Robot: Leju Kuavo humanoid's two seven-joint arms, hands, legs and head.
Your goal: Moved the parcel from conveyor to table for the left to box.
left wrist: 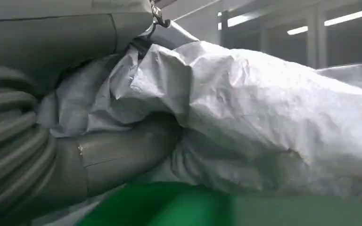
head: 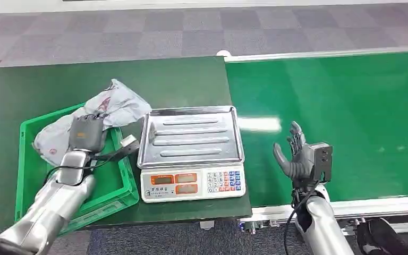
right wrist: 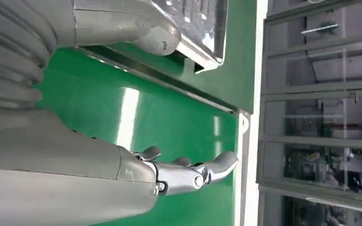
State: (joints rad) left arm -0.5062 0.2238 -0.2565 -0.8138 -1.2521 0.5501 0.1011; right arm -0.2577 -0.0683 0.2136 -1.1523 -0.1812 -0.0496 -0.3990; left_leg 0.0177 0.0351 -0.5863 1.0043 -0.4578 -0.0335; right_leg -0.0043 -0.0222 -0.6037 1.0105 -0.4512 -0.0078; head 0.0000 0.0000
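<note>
Parcel (head: 103,109) in left hand (head: 86,133) grip over green box (head: 26,159); right hand (head: 297,156) open, empty.

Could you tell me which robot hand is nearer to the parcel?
Left. The left robot hand grips the parcel over the green bin; the right robot hand hovers open over the conveyor, past the scale.

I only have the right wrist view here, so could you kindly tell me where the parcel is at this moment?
Observer: The head view shows the grey parcel at the green crate, draped over its far rim.
Operator: Is the left hand on it?
Observer: Yes, the left hand grips it; the left wrist view shows crumpled wrapping against the thumb.
Operator: And the scale?
Observer: The scale stands beside the crate with a bare steel pan.
Operator: My right hand?
Observer: The right hand hovers open over the conveyor belt.
</note>
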